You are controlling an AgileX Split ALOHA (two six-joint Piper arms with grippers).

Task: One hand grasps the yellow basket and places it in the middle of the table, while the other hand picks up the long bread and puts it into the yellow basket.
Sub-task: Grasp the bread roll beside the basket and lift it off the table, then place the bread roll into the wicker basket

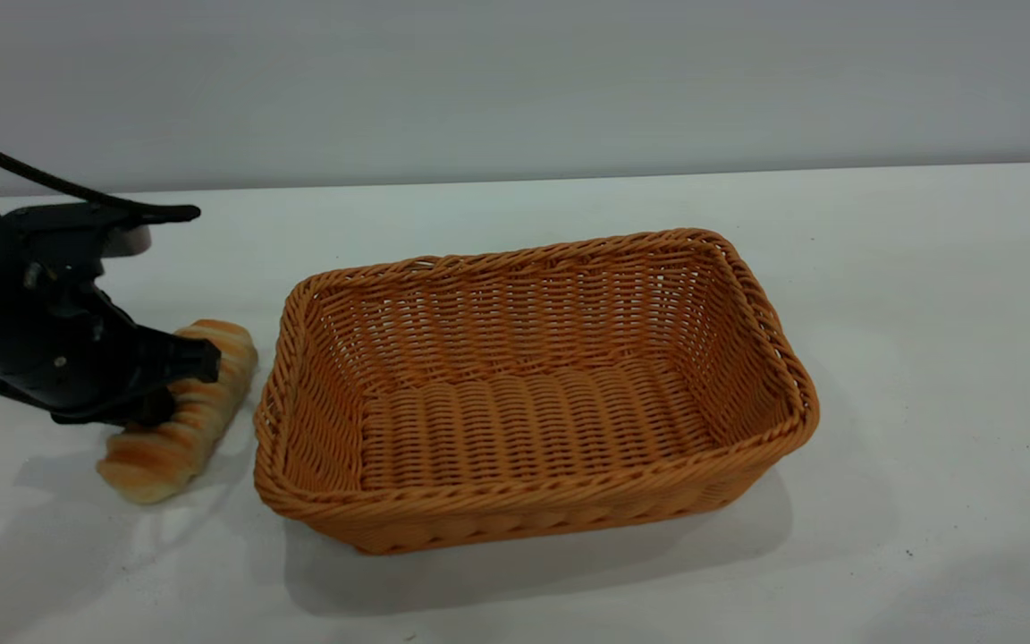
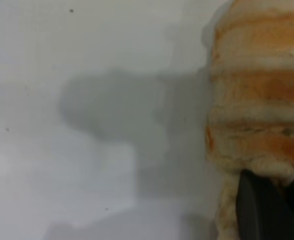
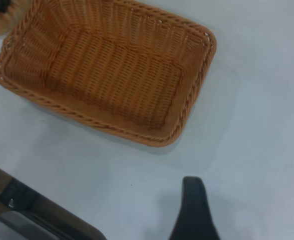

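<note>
The left end effector [image 1: 177, 383] straddles the long bread [image 1: 180, 413], jaws apparently closing across its near-to-far axis, on the bench [image 1: 926, 358] just left of the central yellow basket [image 1: 533, 394]; the right end effector is wide open.

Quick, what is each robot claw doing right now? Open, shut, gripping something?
Left gripper: down on the long bread beside the yellow basket; gripping the bread.
Right gripper: above the table, off the basket; wide open.
</note>
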